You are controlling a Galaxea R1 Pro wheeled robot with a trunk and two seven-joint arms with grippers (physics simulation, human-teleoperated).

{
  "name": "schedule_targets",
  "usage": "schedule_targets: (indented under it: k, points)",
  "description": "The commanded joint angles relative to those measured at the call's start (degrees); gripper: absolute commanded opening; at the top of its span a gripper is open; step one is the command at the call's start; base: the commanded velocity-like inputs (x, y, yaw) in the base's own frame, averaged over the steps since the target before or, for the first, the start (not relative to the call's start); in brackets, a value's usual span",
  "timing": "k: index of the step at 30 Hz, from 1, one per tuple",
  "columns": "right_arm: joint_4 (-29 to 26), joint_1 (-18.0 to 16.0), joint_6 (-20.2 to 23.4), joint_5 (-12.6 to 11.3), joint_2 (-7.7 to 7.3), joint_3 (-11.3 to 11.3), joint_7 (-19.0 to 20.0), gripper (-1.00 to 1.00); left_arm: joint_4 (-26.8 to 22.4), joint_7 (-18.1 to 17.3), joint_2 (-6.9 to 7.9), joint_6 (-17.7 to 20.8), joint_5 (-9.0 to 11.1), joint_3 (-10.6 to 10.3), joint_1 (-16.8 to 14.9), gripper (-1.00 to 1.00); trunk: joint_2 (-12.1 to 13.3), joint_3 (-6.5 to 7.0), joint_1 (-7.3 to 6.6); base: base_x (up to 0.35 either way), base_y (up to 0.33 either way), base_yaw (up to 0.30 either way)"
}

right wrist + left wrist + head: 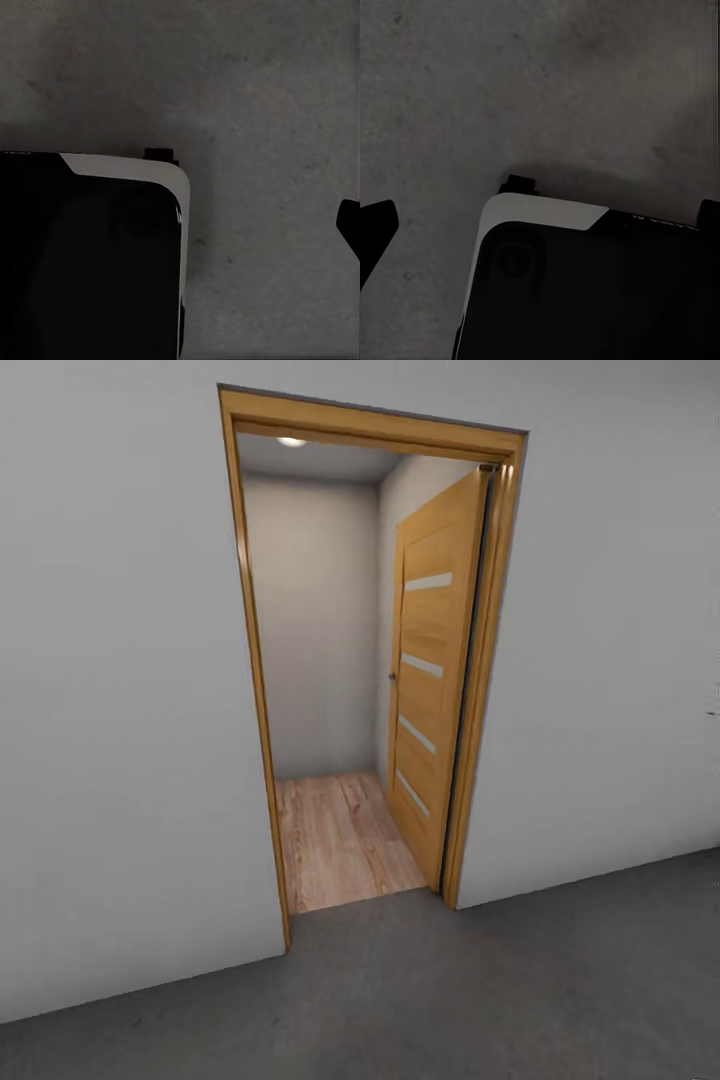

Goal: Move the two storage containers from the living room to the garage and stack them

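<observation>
Mottled grey concrete floor [520, 980] meets an oak-framed doorway [250, 660], slatted door [432, 670] open.

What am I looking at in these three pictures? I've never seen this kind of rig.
It is a simulated wheeled robot with two arms. The big picture comes from its head camera: a grey wall with a wood-framed doorway, its door swung open, plank floor beyond and dark concrete floor in front. The two small pictures come from cameras on the wrists, both pointing down at that concrete, with the robot's dark base below. Dark pincer tips poke in at the edges; nothing is seen held, and whether they are open is unclear.
</observation>
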Motion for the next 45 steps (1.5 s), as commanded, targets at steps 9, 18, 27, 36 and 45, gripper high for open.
schedule_targets:
  k: [9, 18, 27, 36, 45]
  points:
    - [0.2, -0.1, -0.1, -0.2, 0.28, 0.7, -0.1, 1.00, 0.0, 0.0, -0.17, 0.2, 0.5, 0.2, 0.0, 1.00, -0.1, -0.08, 0.02, 0.259, 0.000, -0.021]
    - [0.2, -0.1, 0.2, 0.0, 1.18, 0.8, -0.3, 1.00, 0.0, 0.0, -0.10, 0.4, 0.5, 0.2, 0.0, 1.00, -0.1, -0.08, 0.02, 0.319, -0.001, 0.000]
    - [0.2, -0.1, -0.6, -0.5, 0.90, 0.5, 0.0, 1.00, 0.0, 0.0, -0.10, 0.1, 0.5, 0.1, 0.0, 1.00, -0.1, -0.08, 0.02, 0.320, -0.094, 0.000]
    - [0.2, -0.1, -0.6, -0.4, 0.87, 0.5, 0.0, 1.00, 0.0, 0.0, -0.09, -0.1, 0.5, 0.1, 0.0, 1.00, -0.1, -0.08, 0.02, 0.319, -0.148, 0.000]
    - [0.2, -0.1, -0.5, 0.1, 1.14, 0.7, 0.0, 1.00, 0.0, 0.0, -0.07, -0.2, 0.6, 0.2, 0.0, 1.00, -0.1, -0.08, 0.02, 0.317, -0.156, 0.000]
